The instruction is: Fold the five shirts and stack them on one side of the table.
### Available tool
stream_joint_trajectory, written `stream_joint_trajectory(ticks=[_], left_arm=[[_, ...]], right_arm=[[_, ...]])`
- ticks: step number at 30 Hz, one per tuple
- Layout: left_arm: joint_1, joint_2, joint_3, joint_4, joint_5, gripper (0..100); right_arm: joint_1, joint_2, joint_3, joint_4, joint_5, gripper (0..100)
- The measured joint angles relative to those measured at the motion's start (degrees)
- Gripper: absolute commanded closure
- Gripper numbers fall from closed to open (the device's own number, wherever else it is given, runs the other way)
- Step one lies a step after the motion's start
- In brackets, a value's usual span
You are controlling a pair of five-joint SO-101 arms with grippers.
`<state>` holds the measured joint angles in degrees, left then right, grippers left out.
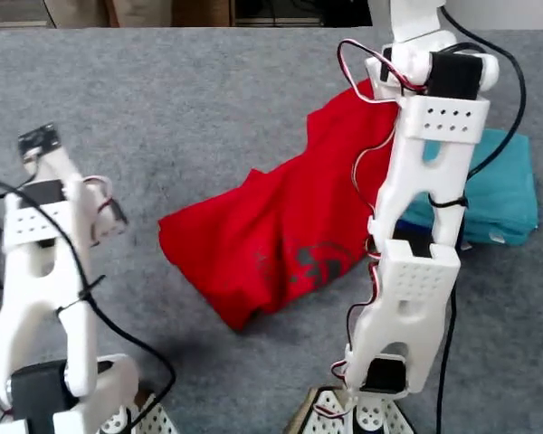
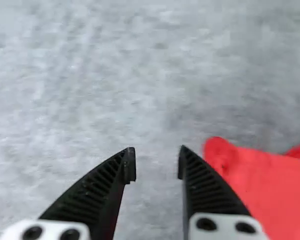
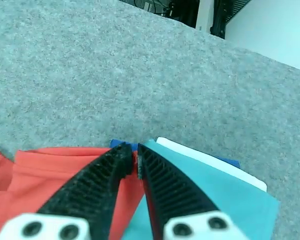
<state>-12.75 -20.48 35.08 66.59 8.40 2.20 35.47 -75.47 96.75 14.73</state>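
Observation:
A red shirt (image 1: 271, 235) with a dark print lies crumpled mid-table, its top end bunched under the right arm (image 1: 416, 235). A folded teal shirt (image 1: 507, 190) tops a stack at the right. In the right wrist view my right gripper (image 3: 137, 162) is shut, its tips over the line where the red shirt (image 3: 45, 170) meets the teal shirt (image 3: 215, 190). I cannot tell whether cloth is pinched. White (image 3: 210, 160) and blue (image 3: 230, 162) layers peek from under the teal. My left gripper (image 2: 156, 162) is open above bare table, just beside a corner of the red shirt (image 2: 260, 185).
The grey felt table (image 1: 208, 108) stretches free across the back and left. Cables trail from both arms. The left arm (image 1: 45, 271) stands at the near left, its base by the front edge.

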Motion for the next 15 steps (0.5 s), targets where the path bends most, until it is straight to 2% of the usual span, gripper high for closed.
stream_joint_trajectory(ticks=[4,8,11,15], left_arm=[[6.6,2.6,-0.8,-5.4,4.4,83],[9.0,10.5,-4.7,-7.0,8.4,83],[9.4,18.0,-10.1,-5.2,9.3,83],[11.1,26.6,-19.0,1.8,9.8,83]], right_arm=[[-0.1,0.0,0.0,-0.5,0.4,98.2],[-0.1,0.1,0.0,-1.1,0.4,98.2],[-0.1,0.1,0.1,-1.1,0.4,98.2],[-0.1,0.1,0.1,-1.1,0.4,98.2]])
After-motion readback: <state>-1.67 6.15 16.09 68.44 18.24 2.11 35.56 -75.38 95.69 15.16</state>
